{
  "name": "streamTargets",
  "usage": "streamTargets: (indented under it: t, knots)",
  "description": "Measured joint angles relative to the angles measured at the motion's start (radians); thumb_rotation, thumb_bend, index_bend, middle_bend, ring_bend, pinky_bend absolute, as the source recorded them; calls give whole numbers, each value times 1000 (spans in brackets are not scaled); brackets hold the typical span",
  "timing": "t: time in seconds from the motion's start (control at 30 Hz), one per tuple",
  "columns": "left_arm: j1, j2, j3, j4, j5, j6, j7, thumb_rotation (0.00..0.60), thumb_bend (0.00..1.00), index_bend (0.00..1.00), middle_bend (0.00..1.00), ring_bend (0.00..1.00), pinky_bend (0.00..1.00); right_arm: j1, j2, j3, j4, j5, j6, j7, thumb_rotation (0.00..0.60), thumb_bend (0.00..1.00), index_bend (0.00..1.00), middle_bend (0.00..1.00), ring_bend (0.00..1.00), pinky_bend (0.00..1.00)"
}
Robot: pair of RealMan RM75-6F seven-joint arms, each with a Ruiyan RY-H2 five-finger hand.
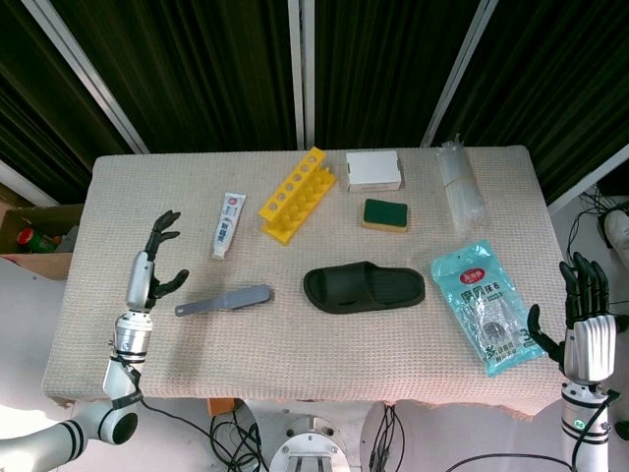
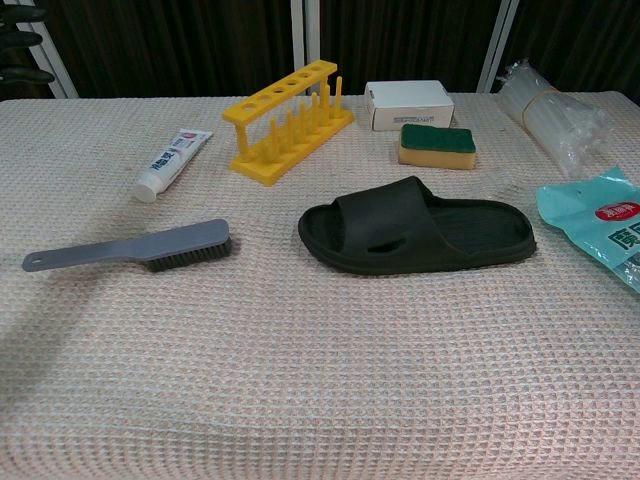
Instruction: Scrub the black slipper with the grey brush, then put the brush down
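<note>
The black slipper (image 1: 364, 287) (image 2: 415, 238) lies sole down near the middle of the table, toe to the left. Left of it the grey brush (image 1: 225, 300) (image 2: 130, 248) rests on the cloth, bristles down, handle pointing left. My left hand (image 1: 152, 267) hovers open just left of the brush handle, fingers spread, holding nothing; only its fingertips (image 2: 22, 40) show at the chest view's top left corner. My right hand (image 1: 582, 310) stands open off the table's right edge, far from the slipper, and is outside the chest view.
A toothpaste tube (image 1: 228, 224) (image 2: 172, 163), a yellow rack (image 1: 297, 195) (image 2: 287, 121), a white box (image 1: 373, 170) (image 2: 408, 104) and a green-topped sponge (image 1: 384, 214) (image 2: 436, 145) lie behind. A clear bundle (image 1: 459, 184) (image 2: 556, 117) and blue packet (image 1: 485, 304) (image 2: 603, 225) sit right.
</note>
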Motion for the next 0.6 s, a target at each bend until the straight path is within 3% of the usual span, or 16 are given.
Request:
streamTargets:
  t: [0.13,0.3,0.4,0.47,0.6]
  knots:
    - [12,12,-24,-48,-33,-22,-163,131,0,0,101,93,225,0,-16,0,26,4,1,17,600,489,0,0,0,0]
    - [15,31,-28,-71,-37,-46,-180,127,1,0,101,93,225,0,-18,-5,29,5,-2,19,600,489,0,0,0,0]
    - [10,41,-11,-67,-20,-59,-142,143,20,16,121,113,228,-1,-16,-5,28,6,1,19,600,489,0,0,0,0]
    - [2,54,11,-60,-4,-81,-88,182,42,84,200,167,246,-2,-15,-5,28,8,2,21,600,489,0,0,0,0]
    - [-12,80,50,-54,10,-134,100,196,74,244,305,198,257,-1,-11,-7,25,9,-3,19,600,526,0,0,0,0]
